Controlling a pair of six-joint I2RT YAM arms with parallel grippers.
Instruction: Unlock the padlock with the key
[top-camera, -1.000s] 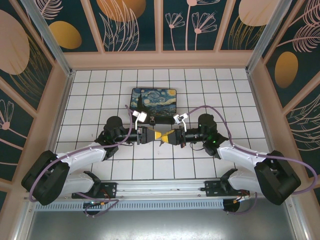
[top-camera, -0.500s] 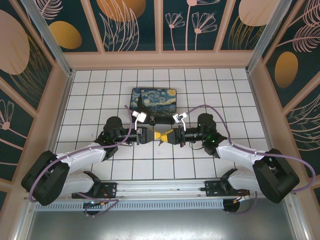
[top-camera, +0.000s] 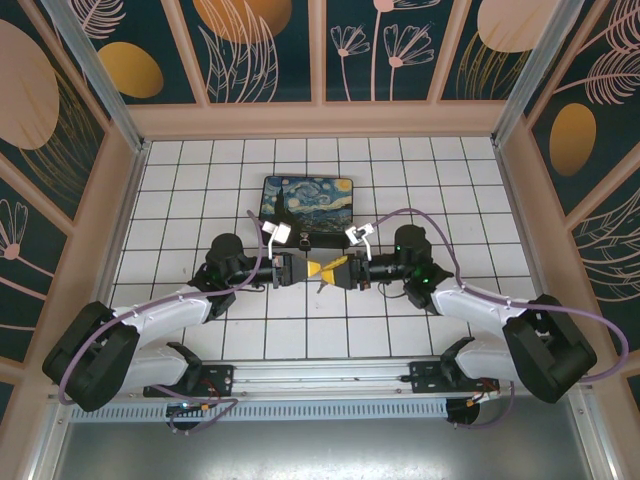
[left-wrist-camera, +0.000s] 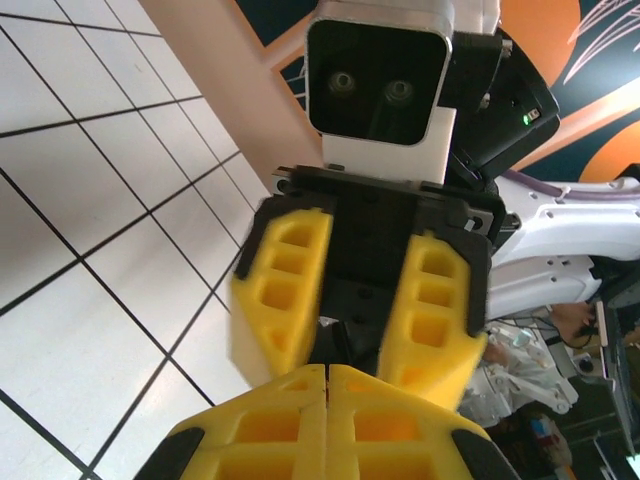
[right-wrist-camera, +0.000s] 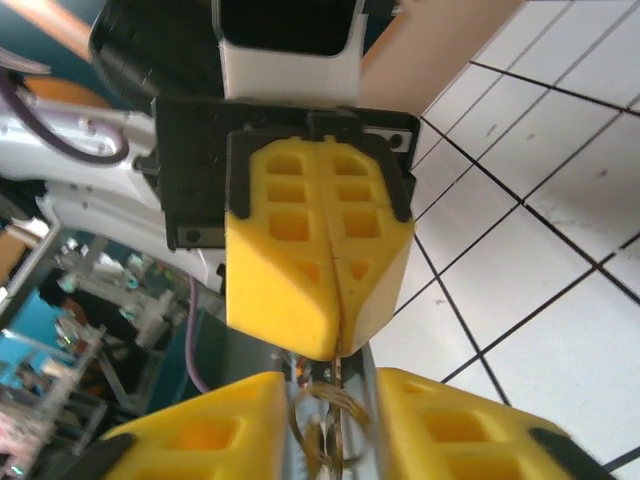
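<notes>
Right wrist view: the left claw is clenched on the key, the right claw open around it; probably a handover, next needing one firm, aligned hold

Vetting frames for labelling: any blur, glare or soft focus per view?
Right wrist: the right gripper's own open jaws and the metal rings between them are soft, the left gripper is sharper, the room behind is out of focus. Left wrist: one finger of the right gripper smears at its edge, likely motion blur. Top external: even light, soft shadows, no glare.
</notes>
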